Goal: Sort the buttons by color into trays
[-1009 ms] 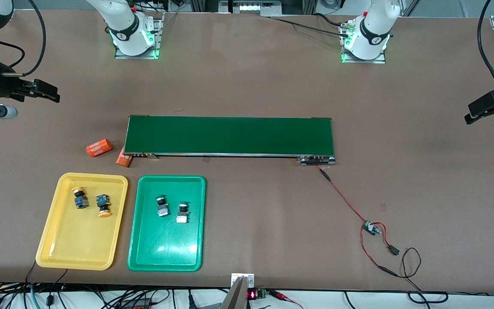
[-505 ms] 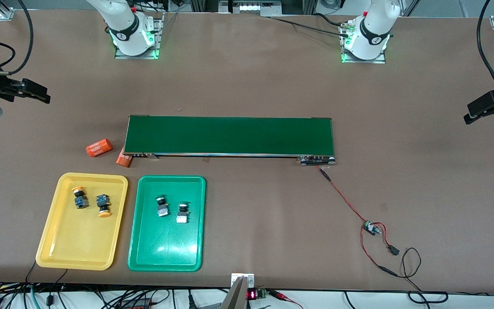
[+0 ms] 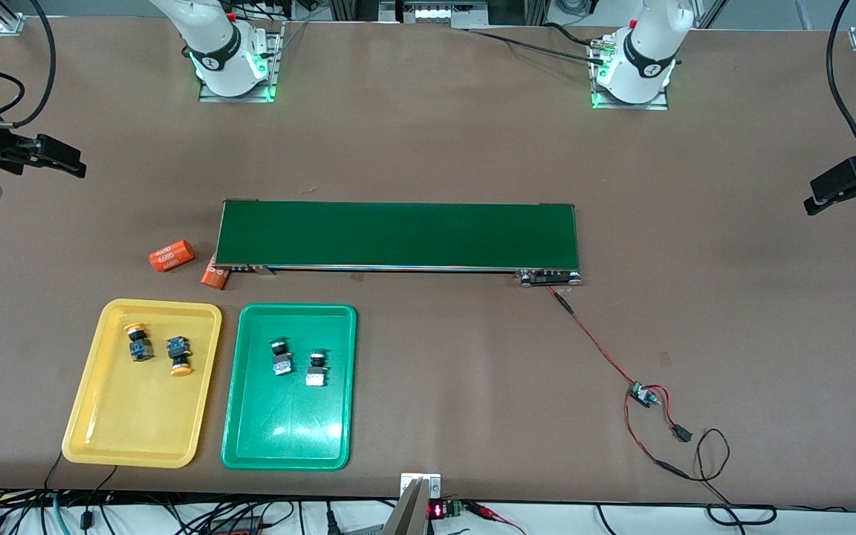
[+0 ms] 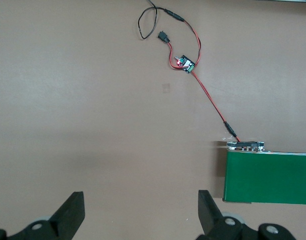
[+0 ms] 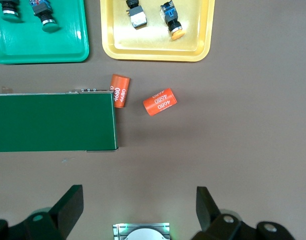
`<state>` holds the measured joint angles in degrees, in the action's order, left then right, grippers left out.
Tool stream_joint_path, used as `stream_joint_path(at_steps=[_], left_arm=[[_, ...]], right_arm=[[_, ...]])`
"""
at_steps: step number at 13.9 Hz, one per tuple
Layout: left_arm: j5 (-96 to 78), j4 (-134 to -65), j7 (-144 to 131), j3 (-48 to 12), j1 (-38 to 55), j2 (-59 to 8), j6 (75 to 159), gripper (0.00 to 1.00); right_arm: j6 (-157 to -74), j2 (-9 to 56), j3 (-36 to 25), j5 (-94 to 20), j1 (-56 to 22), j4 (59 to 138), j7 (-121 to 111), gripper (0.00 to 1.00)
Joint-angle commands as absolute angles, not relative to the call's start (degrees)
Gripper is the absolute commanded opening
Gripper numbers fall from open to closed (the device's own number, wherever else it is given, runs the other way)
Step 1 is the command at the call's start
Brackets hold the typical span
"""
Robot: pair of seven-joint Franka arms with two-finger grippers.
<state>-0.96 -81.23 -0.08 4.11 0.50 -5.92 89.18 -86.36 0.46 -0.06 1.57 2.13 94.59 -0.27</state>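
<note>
Two yellow-capped buttons (image 3: 138, 340) (image 3: 178, 356) lie in the yellow tray (image 3: 138, 431). Two dark green-capped buttons (image 3: 280, 357) (image 3: 316, 368) lie in the green tray (image 3: 287, 435) beside it. The right wrist view shows both trays (image 5: 158, 52) (image 5: 43, 50) with the buttons inside. My right gripper (image 3: 71, 165) hangs open and empty over bare table at the right arm's end. My left gripper (image 3: 818, 202) hangs open and empty over the table's edge at the left arm's end. Between the fingers of the left gripper (image 4: 140, 202) (image 5: 139, 197) only table shows; between those of the right, a metal bracket with a white robot part shows too.
A long dark green conveyor belt (image 3: 398, 235) lies across the middle of the table. Two orange cylinders (image 3: 172, 255) (image 3: 215, 276) rest at its end toward the right arm. A red wire with a small board (image 3: 643, 394) runs from its end toward the left arm.
My right gripper has drifted a little farther out toward the right arm's end of the table. The left gripper, buttons and trays have not moved.
</note>
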Motion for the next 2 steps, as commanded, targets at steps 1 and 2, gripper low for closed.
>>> stream_joint_path(at_steps=[1,2], left_arm=[[-1.6,-81.4,0.1,4.0,0.2,-5.5,89.1,1.00],[-1.6,-81.3,0.1,4.0,0.3,-5.5,89.1,1.00]], right_arm=[[-86.2,1.1,0.3,1.1,2.3,93.3,-0.7,1.00],[-86.2,1.1,0.4,1.1,2.2,93.3,-0.6,1.00]])
